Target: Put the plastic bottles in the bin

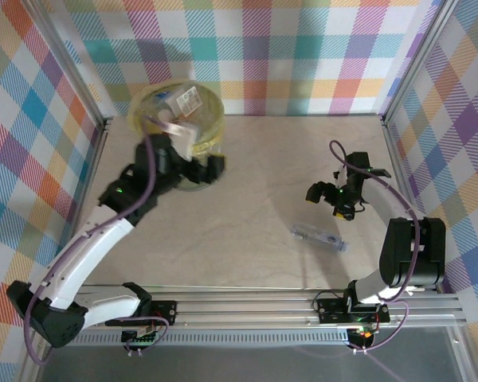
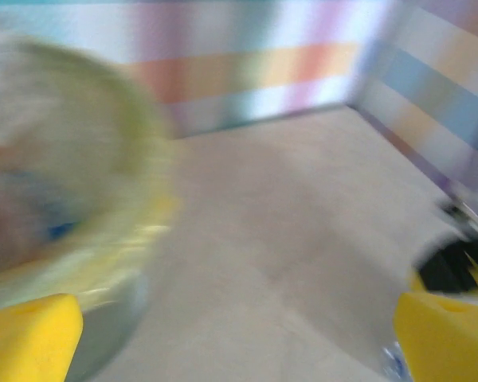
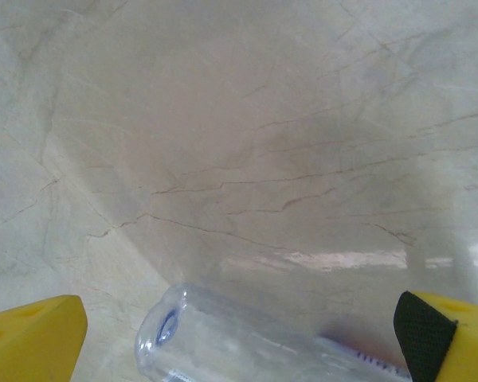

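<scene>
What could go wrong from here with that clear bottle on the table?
1. The clear bottle lies on its side on the smooth table. The open right pincer doesn't have it yet, and it may roll or squirt out on closing.
2. The bin already looks heaped to its rim, so another bottle might bounce out.
3. The open left pincer hangs right beside the bin, and a swing could knock it.
</scene>
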`<control>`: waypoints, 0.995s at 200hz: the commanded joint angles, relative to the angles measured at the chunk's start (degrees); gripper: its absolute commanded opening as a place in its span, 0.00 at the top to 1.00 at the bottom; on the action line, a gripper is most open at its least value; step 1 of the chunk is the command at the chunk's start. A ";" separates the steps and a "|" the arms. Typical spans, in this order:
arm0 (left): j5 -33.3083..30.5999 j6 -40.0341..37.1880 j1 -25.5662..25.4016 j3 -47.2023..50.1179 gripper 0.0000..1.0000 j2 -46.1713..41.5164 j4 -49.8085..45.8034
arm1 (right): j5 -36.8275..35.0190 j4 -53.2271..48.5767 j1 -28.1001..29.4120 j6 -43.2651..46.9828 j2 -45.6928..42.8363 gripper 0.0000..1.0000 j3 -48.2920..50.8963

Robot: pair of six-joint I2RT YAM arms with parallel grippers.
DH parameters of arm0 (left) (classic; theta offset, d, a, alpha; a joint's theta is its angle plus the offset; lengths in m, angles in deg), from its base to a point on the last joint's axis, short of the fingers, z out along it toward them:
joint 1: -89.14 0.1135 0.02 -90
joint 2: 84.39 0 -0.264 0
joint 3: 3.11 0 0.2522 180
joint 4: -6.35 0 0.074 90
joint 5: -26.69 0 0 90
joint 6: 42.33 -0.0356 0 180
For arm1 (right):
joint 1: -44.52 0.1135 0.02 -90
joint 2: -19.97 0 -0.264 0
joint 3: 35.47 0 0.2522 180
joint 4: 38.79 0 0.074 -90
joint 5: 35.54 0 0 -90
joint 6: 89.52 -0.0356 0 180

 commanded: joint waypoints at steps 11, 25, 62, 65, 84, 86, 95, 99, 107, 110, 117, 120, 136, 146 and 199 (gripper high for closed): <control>0.93 -17.16 -13.42 10.40 0.00 3.40 16.27 | -1.81 -3.70 0.05 -1.91 -1.01 0.00 -0.98; -0.38 -22.88 -19.68 15.63 0.00 6.96 24.08 | -2.50 -3.73 -0.06 -2.13 -0.53 0.00 -0.54; -0.02 -29.26 -27.31 22.55 0.00 17.51 36.30 | -3.20 -2.94 -0.75 -2.72 0.95 0.00 0.94; 0.00 -29.74 -27.62 22.58 0.00 18.24 36.69 | -3.16 -2.87 -0.81 -2.76 1.03 0.01 1.00; 0.13 -31.69 -29.37 21.56 0.00 24.10 38.78 | -3.26 -2.59 -1.19 -2.96 1.36 0.00 1.02; 0.00 -31.75 -29.55 21.26 0.00 24.86 38.91 | -3.25 -2.54 -1.22 -2.95 1.43 0.00 1.01; -0.65 -31.70 -30.22 20.40 0.00 27.94 40.78 | -3.15 -2.43 -1.41 -3.10 1.48 0.00 0.92; -0.90 -31.63 -30.46 19.93 0.00 29.20 41.66 | -3.08 -2.45 -1.41 -3.12 1.56 0.00 0.92; -1.72 -31.40 -30.76 19.04 0.00 31.71 42.91 | -2.90 -2.33 -1.46 -3.16 1.47 0.00 0.91; -2.02 -31.30 -30.85 18.71 0.00 32.67 43.30 | -2.90 -2.25 -1.45 -3.23 1.48 0.00 0.89; -2.68 -31.27 -31.04 17.73 0.00 34.60 44.21 | -2.81 -2.22 -1.57 -3.24 1.37 0.00 1.00; -2.83 -31.27 -31.09 17.31 0.00 35.38 44.56 | -2.76 -2.16 -1.66 -3.24 1.37 0.00 1.00; -3.82 -31.99 -31.69 14.94 0.00 39.41 44.88 | -2.34 -2.15 -1.65 -3.29 1.39 0.00 1.26; -4.98 -32.67 -32.09 13.19 0.00 41.64 44.97 | -1.81 -1.96 -1.67 -3.29 1.30 0.00 1.68; -16.04 -28.93 -32.30 7.28 0.00 48.62 47.01 | 0.15 0.28 -1.63 -4.66 0.15 0.00 6.71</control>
